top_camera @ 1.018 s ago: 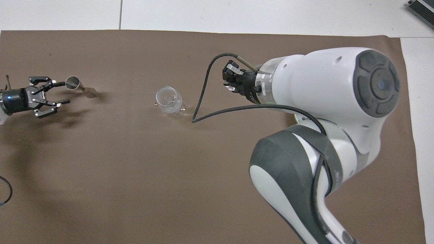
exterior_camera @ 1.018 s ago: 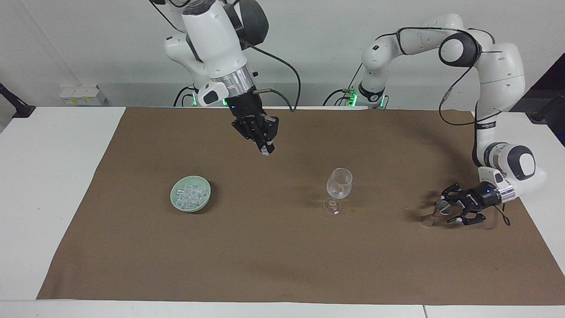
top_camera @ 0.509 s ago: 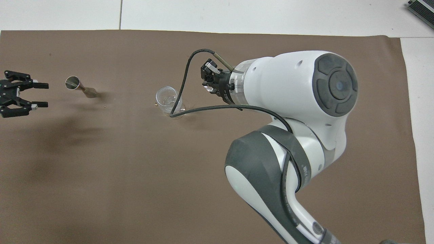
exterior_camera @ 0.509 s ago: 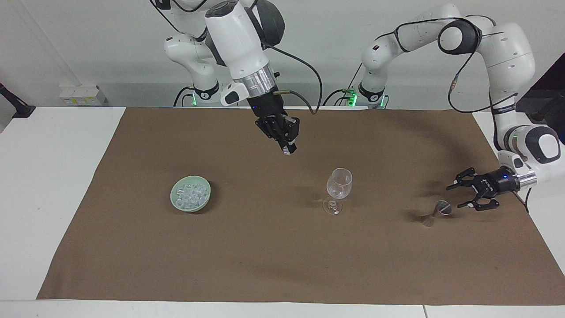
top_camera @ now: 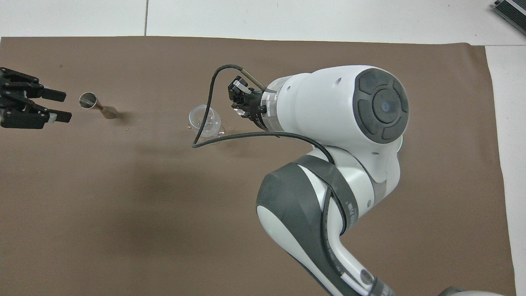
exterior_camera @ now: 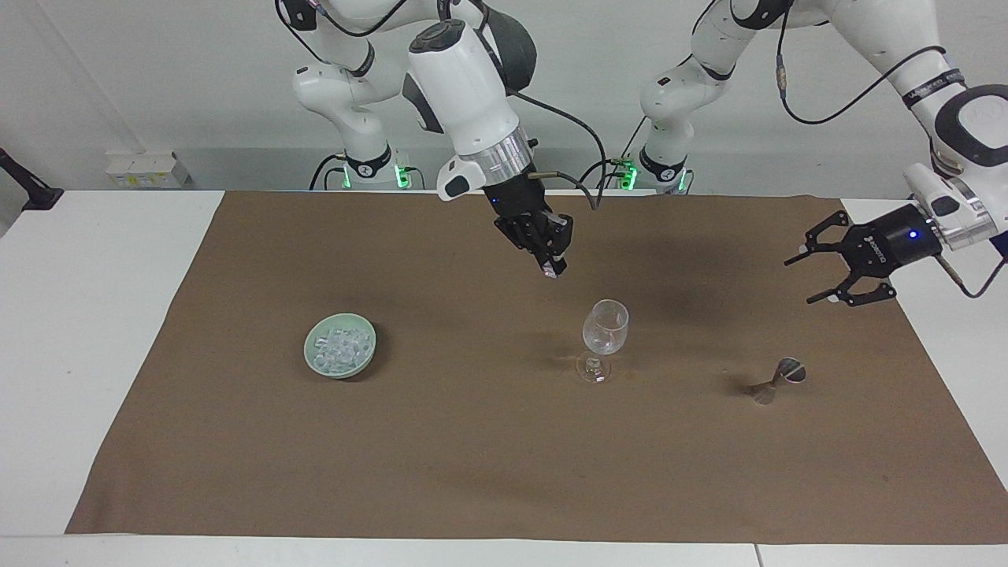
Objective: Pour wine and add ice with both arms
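A clear wine glass (exterior_camera: 605, 327) (top_camera: 204, 120) stands mid-cloth. Toward the right arm's end, a pale green bowl (exterior_camera: 340, 345) holds a heap of ice (exterior_camera: 339, 346); my right arm hides it in the overhead view. My right gripper (exterior_camera: 551, 270) (top_camera: 235, 99) hangs in the air beside the glass, above rim height, shut on a small whitish ice cube. A metal jigger (exterior_camera: 780, 378) (top_camera: 94, 105) stands alone toward the left arm's end. My left gripper (exterior_camera: 803, 279) (top_camera: 63, 107) is raised above the cloth near the jigger, open and holding nothing.
A brown cloth (exterior_camera: 504, 472) covers most of the white table (exterior_camera: 94, 315). The right arm's big elbow (top_camera: 328, 197) blocks much of the overhead view. A black cable (top_camera: 209, 94) loops from the right wrist over the glass.
My right gripper carried the ice cube from above the bowl's side toward the glass. My left gripper drew away from the jigger and rose, leaving the jigger on the cloth.
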Robot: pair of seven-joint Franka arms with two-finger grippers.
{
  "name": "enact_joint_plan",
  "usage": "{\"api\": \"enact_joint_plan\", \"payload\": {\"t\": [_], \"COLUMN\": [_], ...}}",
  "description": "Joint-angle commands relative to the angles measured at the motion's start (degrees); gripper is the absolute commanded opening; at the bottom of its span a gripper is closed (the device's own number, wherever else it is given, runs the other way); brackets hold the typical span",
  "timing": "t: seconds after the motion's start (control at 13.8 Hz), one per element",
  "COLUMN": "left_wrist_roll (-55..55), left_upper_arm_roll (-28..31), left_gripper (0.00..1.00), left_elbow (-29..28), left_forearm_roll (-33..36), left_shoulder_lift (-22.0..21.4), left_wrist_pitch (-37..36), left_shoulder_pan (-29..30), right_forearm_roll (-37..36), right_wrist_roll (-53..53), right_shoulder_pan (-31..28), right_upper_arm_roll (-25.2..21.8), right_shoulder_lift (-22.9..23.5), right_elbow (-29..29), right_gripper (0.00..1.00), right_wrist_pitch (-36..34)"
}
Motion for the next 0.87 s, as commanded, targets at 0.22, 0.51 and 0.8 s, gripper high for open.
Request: {"api": "enact_joint_plan", "payload": {"t": [0.22, 0.51, 0.8], "left_wrist_roll": [-28.61, -49.77, -59.22], "left_upper_arm_roll": [1.44, 1.0, 0.74], "left_gripper": [0.75, 0.83, 0.89], "left_elbow": [-1.07, -1.15, 1.03], "left_forearm_roll": [17.57, 26.58, 32.35], "left_shoulder_lift": [-5.7, -8.52, -9.14], "left_wrist_pitch": [2.22, 0.3, -2.85], "left_shoulder_pan": [-8.18, -10.91, -11.0], "right_forearm_roll": [-0.53, -2.63, -5.97], "right_wrist_roll": [3.38, 3.46, 3.46], "right_shoulder_pan": [4.44, 5.05, 6.8], "right_upper_arm_roll": [0.11, -0.07, 0.02], "right_shoulder_lift": [7.43, 9.89, 12.17], "right_elbow": [7.23, 8.12, 8.91], "right_gripper": [0.0, 0.0, 0.0], "right_wrist_pitch": [1.35, 6.08, 6.27]}}
